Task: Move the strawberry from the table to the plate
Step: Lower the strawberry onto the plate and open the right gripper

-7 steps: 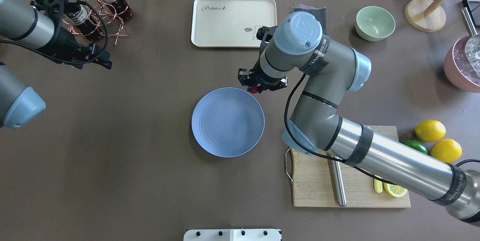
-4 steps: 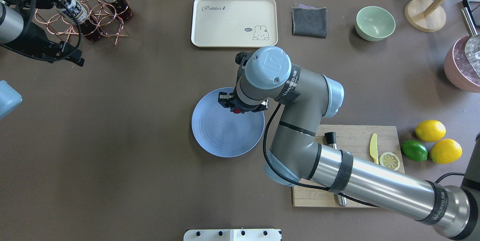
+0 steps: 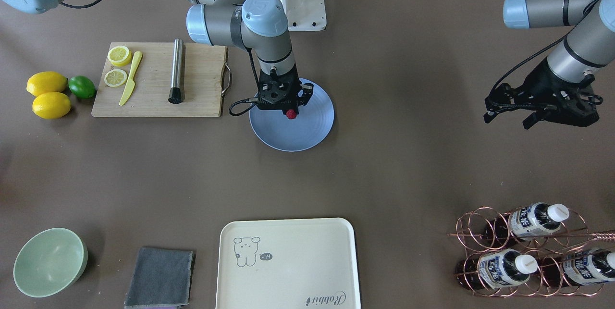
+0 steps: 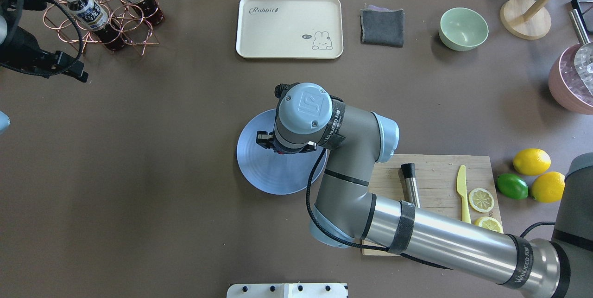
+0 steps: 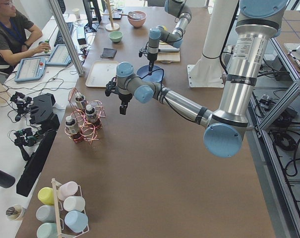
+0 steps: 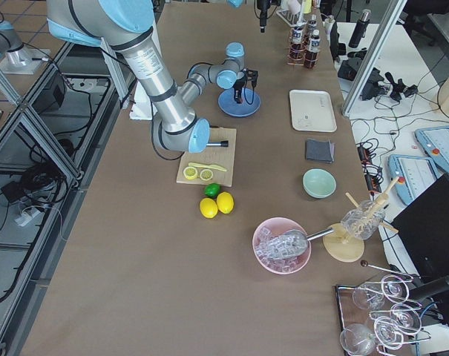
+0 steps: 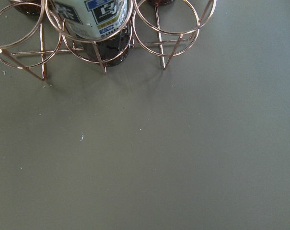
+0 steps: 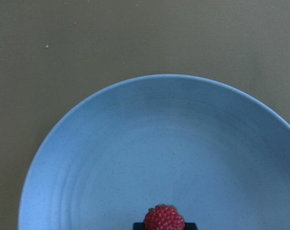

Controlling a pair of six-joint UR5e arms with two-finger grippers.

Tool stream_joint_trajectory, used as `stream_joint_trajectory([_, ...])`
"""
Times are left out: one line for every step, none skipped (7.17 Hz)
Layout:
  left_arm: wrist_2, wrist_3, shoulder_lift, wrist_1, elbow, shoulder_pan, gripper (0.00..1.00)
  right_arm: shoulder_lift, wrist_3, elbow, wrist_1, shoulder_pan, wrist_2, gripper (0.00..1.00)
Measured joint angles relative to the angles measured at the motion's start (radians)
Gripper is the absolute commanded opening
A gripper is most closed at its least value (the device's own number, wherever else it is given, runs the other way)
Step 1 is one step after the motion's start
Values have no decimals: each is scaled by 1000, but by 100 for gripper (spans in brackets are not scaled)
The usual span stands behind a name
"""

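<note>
The overhead camera looks down from behind the robot; the front one faces it from across the table [image 3: 408,165]. Side cameras watch from each end, farther off. All four share the plate [image 4: 259,173] under the right gripper [image 3: 290,111]. The right wrist camera sees that plate close, with the strawberry [image 8: 164,219] at its bottom edge. The left wrist camera looks down on the bottle rack [image 7: 160,38].

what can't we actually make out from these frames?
- Whether the strawberry touches the plate: the right arm covers it in the overhead view, and the right wrist view's bottom edge cuts the berry.
</note>
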Motion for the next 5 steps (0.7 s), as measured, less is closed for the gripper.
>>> stream_joint_trajectory([-1, -2, 2, 0, -4, -1, 97, 0, 0, -7, 1, 0, -1, 99])
stream_joint_trajectory([-2, -3, 3, 0, -7, -1, 97, 0, 0, -12, 2, -1, -1, 99])
stream_joint_trajectory([-3, -5, 3, 0, -8, -1, 97, 1, -1, -11, 2, 4, 1, 99])
stream_joint_trajectory([-2, -6, 3, 1, -8, -4, 97, -1, -5, 6, -9, 31, 24, 100])
stream_joint_trajectory([-2, -5, 1, 15, -9, -19, 97, -17, -18, 55, -54, 92, 83, 100])
